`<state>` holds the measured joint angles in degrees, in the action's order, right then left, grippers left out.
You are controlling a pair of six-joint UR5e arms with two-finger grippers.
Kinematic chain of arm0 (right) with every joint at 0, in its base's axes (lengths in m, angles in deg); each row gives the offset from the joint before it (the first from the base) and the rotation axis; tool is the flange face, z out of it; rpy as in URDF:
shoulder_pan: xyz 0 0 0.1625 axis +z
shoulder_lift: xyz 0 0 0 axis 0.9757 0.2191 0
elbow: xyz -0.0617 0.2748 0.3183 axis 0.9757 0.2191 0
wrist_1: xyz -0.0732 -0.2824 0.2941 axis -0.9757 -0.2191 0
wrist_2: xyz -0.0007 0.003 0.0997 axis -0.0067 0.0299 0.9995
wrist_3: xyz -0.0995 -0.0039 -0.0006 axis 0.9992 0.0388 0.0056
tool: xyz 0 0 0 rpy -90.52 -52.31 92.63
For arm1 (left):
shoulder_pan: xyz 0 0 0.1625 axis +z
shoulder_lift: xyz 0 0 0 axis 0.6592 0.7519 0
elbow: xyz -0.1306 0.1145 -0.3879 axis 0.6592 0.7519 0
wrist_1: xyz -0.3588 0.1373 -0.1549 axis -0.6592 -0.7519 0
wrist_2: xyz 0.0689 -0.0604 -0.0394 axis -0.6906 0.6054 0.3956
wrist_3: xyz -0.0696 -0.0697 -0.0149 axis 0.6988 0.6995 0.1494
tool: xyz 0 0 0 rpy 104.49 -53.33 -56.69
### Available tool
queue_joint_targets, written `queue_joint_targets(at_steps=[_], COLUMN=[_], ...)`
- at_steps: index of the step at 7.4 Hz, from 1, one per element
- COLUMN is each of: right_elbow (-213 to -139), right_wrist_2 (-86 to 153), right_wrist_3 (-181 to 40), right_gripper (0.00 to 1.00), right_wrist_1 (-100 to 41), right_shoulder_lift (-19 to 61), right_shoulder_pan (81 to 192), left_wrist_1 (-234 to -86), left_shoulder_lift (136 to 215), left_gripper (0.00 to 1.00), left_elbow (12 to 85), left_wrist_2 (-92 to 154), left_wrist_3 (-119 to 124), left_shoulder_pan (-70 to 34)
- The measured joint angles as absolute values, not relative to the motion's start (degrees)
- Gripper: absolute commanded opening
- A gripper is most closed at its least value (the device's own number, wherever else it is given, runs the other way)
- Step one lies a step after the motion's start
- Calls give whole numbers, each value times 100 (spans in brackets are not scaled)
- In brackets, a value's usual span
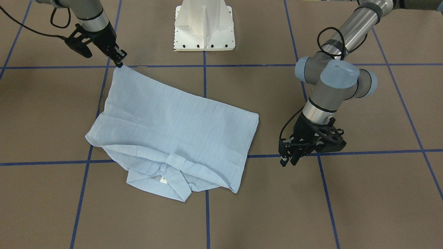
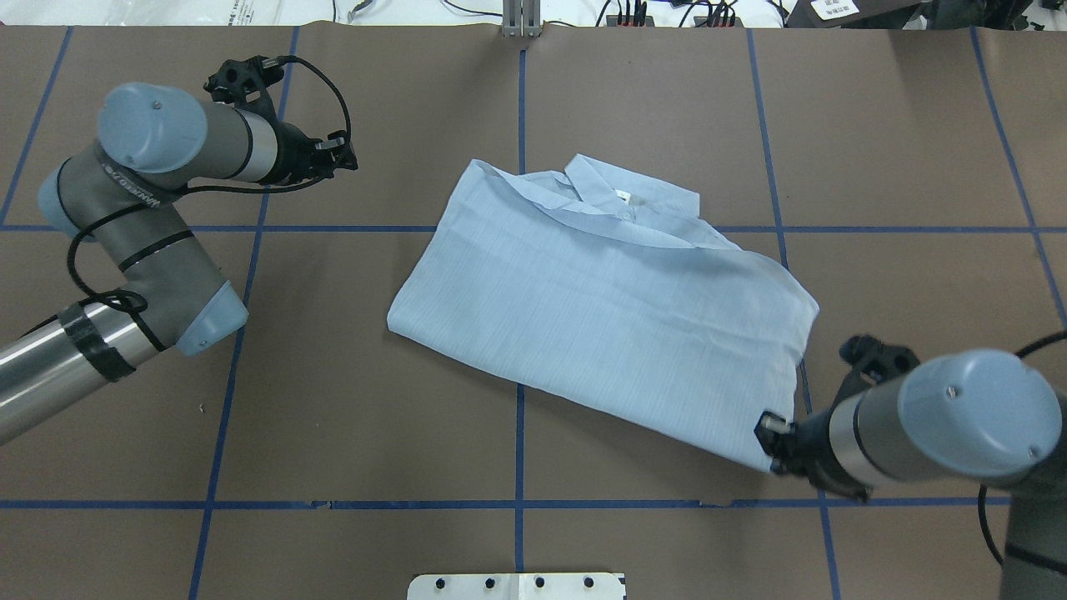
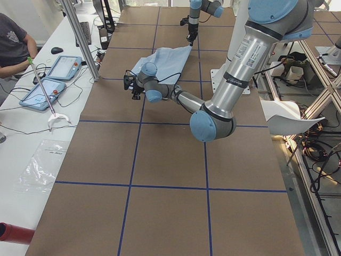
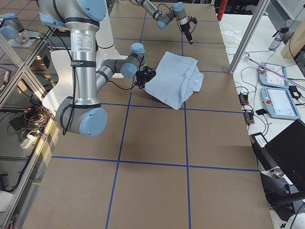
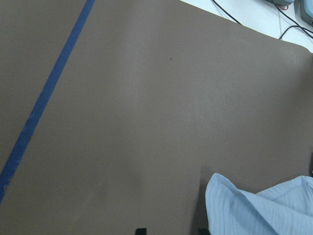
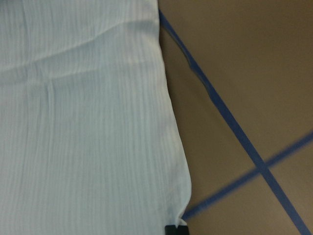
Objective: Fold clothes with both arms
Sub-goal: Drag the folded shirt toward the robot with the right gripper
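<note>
The light-blue shirt (image 1: pixel 173 121) (image 2: pixel 600 308) lies folded into a slanted rectangle on the brown table, its collar and white tag on the side away from the robot. My right gripper (image 1: pixel 119 62) (image 2: pixel 765 433) sits at the shirt's near corner and is shut on that corner. In the right wrist view the fabric (image 6: pixel 83 122) runs down to the closed fingertips. My left gripper (image 1: pixel 289 162) (image 2: pixel 346 157) hangs open over bare table, well clear of the shirt's other side. Only an edge of the shirt (image 5: pixel 259 210) shows in the left wrist view.
The white pedestal base (image 1: pixel 204 27) stands at the robot's side of the table. Blue tape lines (image 2: pixel 520 450) grid the brown surface. A side bench with tablets (image 3: pixel 53 80), cables and a seated person (image 3: pixel 13 45) runs along the far edge, behind metal posts (image 3: pixel 80 37).
</note>
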<state>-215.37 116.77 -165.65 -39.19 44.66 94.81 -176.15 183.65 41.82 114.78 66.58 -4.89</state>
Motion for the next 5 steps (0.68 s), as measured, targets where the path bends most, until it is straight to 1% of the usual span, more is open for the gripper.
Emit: queue_joint_targets(at_steps=[1, 2, 3, 4, 5], right_elbow=[-21861, -22018, -22076, -22104, -22145], right_wrist_2=[11821, 11855, 11804, 11744, 11720], right_wrist_3=[-16882, -17278, -17571, -17722, -17782], right_gripper=[99, 100, 100, 100, 100], right_wrist_1=[-4266, -4507, -4615, -4657, -4671], right_shoulder_lift=[4600, 4651, 4668, 4662, 4644], right_shoulder_pan=[8694, 7874, 7297, 7107, 7346], left_wrist_1=[-17396, -16956, -16447, -15995, -15718], left_shoulder_lift=[18161, 18065, 18018, 17993, 17982], left_gripper=[50, 56, 62, 76, 76], left_elbow=[4694, 5218, 5723, 6139, 6401], left_wrist_2=[11698, 11844, 11903, 11891, 11831], left_wrist_3=[6883, 7159, 7449, 7801, 8212], left_shoulder_pan=[-462, -340, -103, 238, 614])
